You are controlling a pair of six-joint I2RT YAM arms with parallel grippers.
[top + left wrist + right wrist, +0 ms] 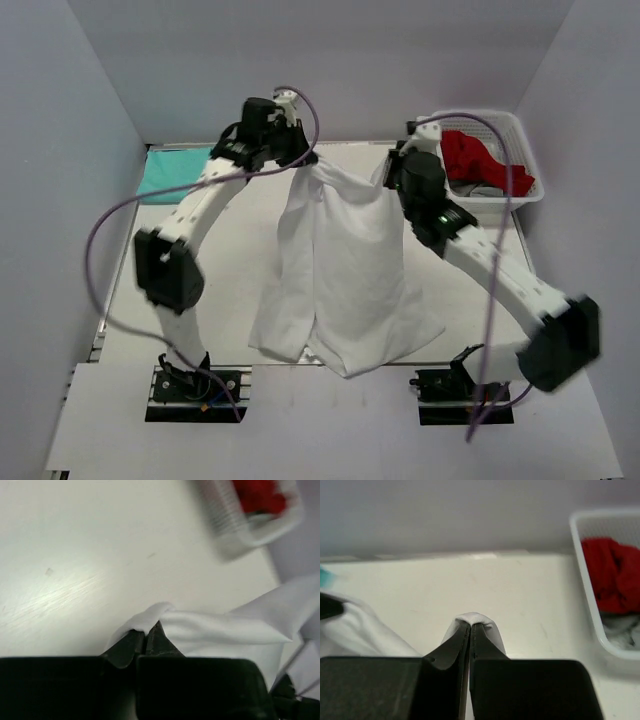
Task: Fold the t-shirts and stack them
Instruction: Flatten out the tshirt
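The white t-shirt (345,270) hangs spread between the 2 claws. The left claw (303,157) is pinched on 1 top corner and the right claw (393,172) is clamped on the other, with the hem reaching toward the desk's (225,265) near edge. The mint-teal t-shirt (170,172) lies flat at the far left. At the far right, a white basket (528,190) holds red cloth (480,160).

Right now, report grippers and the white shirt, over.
Left gripper shut on white t-shirt. Right gripper shut on it too, shirt hanging spread between them. Teal t-shirt lies far left, basket far right, neither in the way.
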